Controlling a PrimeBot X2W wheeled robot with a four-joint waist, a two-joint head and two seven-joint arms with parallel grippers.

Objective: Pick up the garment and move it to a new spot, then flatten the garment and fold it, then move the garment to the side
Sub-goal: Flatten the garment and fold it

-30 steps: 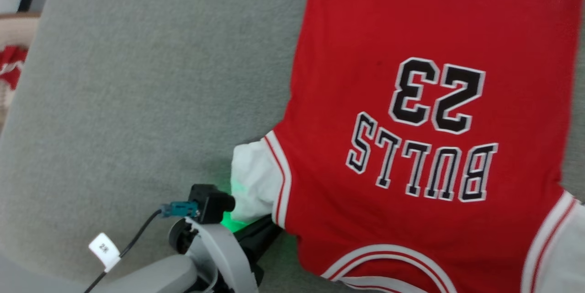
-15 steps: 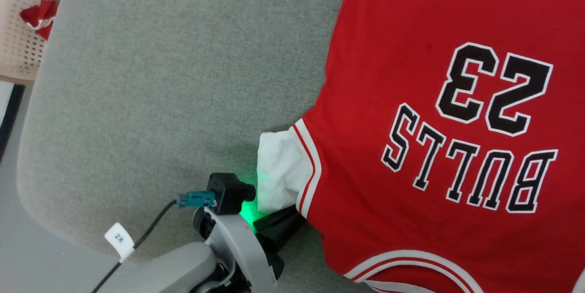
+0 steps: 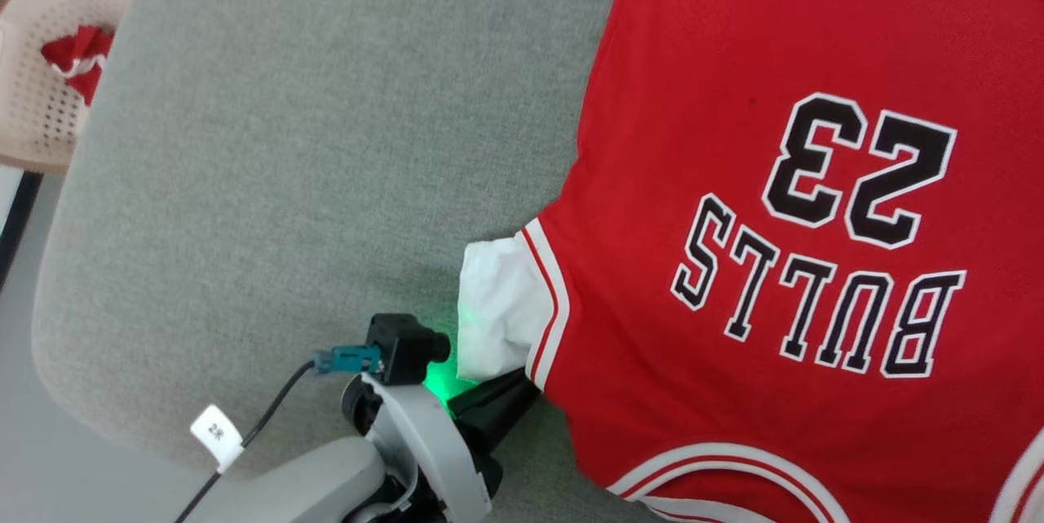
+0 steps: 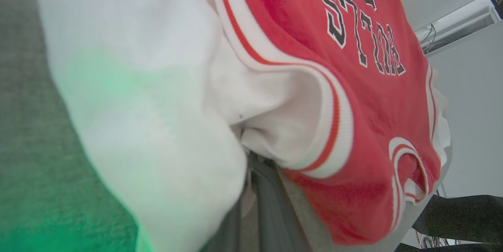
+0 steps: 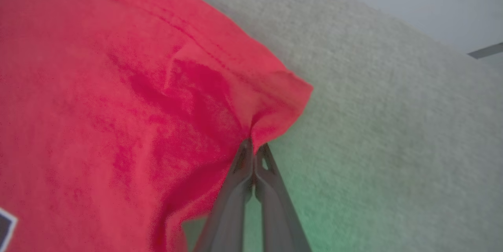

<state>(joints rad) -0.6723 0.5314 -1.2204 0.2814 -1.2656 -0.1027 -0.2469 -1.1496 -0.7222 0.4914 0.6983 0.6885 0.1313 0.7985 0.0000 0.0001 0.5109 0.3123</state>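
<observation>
Head view: the garment (image 3: 734,180) lies spread on the grey counter (image 3: 326,139), its lettering upside down. The left gripper (image 3: 507,394) pinches the near-left white sleeve. The right gripper (image 5: 253,151) has its fingers clamped on a red hem corner, probably so the two can pull the cloth flat.

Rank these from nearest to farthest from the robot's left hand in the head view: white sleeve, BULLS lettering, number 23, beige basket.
1. White sleeve, at the left hand.
2. BULLS lettering, to its right.
3. Number 23, beyond the lettering.
4. Beige basket, far upper left.
</observation>
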